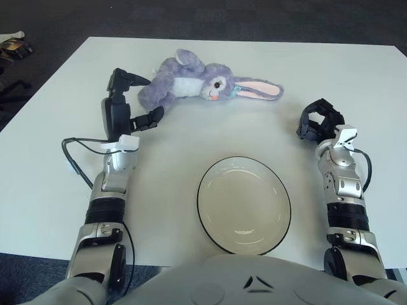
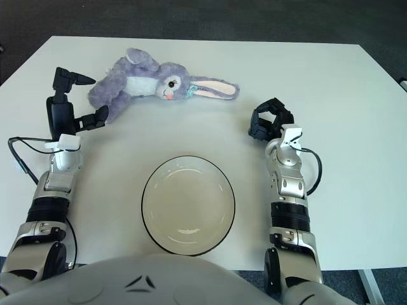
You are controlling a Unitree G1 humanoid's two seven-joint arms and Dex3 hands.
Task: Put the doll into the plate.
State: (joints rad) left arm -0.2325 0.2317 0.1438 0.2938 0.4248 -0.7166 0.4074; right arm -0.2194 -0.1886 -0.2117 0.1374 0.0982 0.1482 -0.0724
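A purple and white plush bunny doll (image 1: 191, 81) lies on its side at the far middle of the white table (image 1: 57, 159), pink-lined ears pointing right. My left hand (image 1: 132, 98) is just left of the doll's feet, fingers partly spread, one fingertip close to the doll's lower end, holding nothing. A cream plate (image 1: 243, 204) with a dark rim sits empty near the front edge. My right hand (image 1: 318, 121) shows right of the plate with fingers curled, holding nothing.
A black cable (image 1: 76, 152) loops off my left wrist above the table. The table's left edge (image 1: 38, 82) runs diagonally, with dark floor beyond. Small objects (image 1: 13, 44) lie on the floor at far left.
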